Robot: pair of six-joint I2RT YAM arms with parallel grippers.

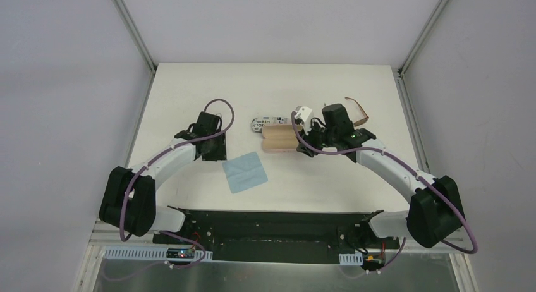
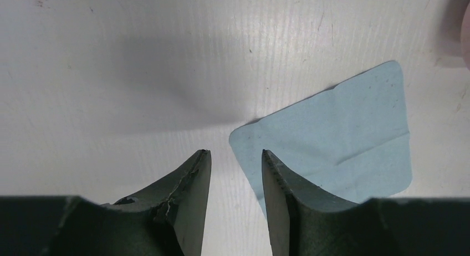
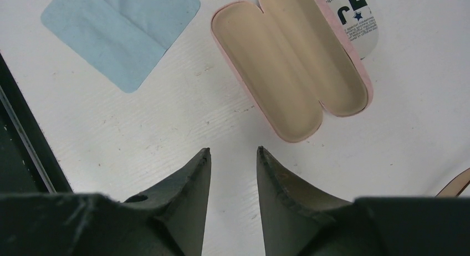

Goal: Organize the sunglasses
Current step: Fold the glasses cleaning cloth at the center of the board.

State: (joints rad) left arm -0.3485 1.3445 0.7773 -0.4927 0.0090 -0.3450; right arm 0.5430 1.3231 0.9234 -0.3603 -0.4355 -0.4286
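Since the right gripper has its fingers partly spread with nothing between them (same for the left gripper, hovering at the corner of the blue cloth), I'd say the grab hasn't happened yet. The pink case lies open and empty just ahead. The brown sunglasses sit just off to that wrist's right, so pinch the bridge, not a lens. The right wrist view only catches a sliver of frame; the overhead shows more of it.
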